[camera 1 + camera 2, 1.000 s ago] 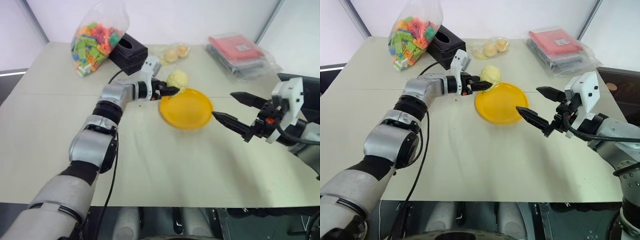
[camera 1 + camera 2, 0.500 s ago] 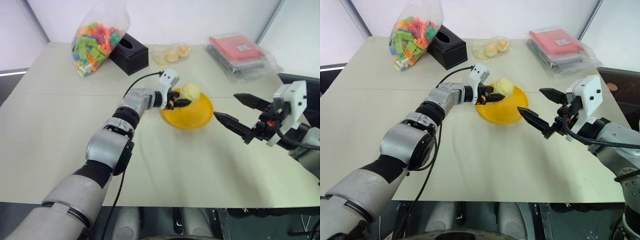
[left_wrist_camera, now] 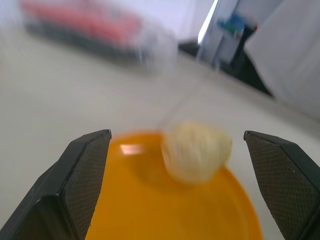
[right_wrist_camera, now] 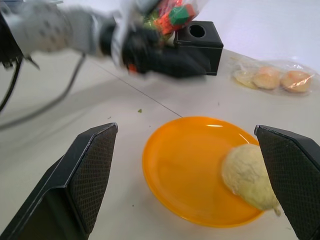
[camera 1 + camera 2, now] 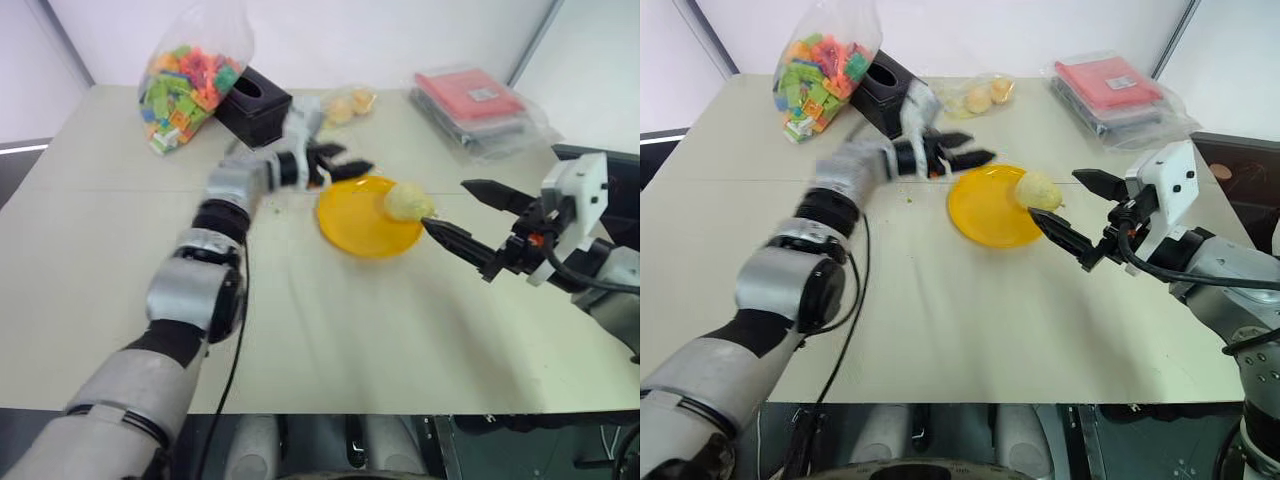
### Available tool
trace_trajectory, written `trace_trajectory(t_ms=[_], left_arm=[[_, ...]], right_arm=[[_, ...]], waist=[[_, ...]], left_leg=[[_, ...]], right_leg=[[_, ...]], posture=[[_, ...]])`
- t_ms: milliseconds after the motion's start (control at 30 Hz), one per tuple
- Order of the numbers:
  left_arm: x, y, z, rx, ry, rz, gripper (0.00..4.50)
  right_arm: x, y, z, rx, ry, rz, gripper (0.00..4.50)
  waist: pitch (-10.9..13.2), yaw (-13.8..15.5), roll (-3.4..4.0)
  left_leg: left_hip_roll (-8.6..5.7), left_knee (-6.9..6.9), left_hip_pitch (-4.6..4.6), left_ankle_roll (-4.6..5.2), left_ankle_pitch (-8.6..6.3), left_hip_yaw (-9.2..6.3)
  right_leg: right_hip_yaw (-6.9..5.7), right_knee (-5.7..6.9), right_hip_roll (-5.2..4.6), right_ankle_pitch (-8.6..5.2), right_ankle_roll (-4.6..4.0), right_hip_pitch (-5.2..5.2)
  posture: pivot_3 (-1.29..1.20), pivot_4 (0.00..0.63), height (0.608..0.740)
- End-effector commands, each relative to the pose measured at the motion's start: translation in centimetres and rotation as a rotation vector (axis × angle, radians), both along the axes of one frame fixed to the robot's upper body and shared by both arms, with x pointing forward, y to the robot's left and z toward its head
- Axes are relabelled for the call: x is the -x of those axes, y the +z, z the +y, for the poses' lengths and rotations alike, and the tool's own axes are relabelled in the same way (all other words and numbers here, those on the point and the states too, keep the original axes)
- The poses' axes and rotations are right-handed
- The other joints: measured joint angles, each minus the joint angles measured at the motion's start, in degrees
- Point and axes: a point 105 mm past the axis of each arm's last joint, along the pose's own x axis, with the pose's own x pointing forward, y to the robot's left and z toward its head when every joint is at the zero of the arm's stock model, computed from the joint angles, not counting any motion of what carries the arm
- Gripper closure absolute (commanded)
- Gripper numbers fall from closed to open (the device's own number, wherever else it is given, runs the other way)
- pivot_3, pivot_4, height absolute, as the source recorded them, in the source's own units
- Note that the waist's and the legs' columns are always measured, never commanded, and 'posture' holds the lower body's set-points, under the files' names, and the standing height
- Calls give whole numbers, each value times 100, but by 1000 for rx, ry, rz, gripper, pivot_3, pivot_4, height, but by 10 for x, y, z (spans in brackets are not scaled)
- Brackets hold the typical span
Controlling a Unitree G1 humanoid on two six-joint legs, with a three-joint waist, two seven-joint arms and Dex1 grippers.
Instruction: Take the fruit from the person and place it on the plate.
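Fruit (image 5: 408,201) sits on the plate's (image 5: 352,225) far right edge, just off my right tool (image 5: 466,222), which gapes empty. My left tool (image 5: 343,167) is wide and empty beside the rim. From the left wrist, fruit looks free; I'd back off level. From the right wrist, I'd hold steady.

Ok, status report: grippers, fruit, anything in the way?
Left gripper open, beside the plate. Right gripper open, empty. Fruit on the plate's rim side. Nothing in the way.
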Motion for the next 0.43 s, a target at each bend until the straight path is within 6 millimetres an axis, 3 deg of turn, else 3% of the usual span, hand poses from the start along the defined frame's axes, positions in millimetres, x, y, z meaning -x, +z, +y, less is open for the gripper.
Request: trace_trajectory(t_ms=[33,267,433], left_arm=[[31,20,17,-37,-26,-175,45],[85,22,60,-73,131,-234,45],[100,23,75,-6,248,-186,45]], right_arm=[[1,4,0,30,18,-27,0],[-10,-10,-19,138,-4,16,0],[-17,-15,-23,141,17,31,0]], waist=[[0,-26,1],[1,-38,-2],[0,-25,-3]], left_leg=[[0,1,0,-1,0,0],[-2,12,0,-3,2,-1],[-3,14,4,-3,2,-2]], right_leg=[[0,1,0,0,0,0],[2,9,-9,0,0,3],[1,11,-9,0,1,9]], posture=[[0,150,731],[0,150,731],[0,150,731]])
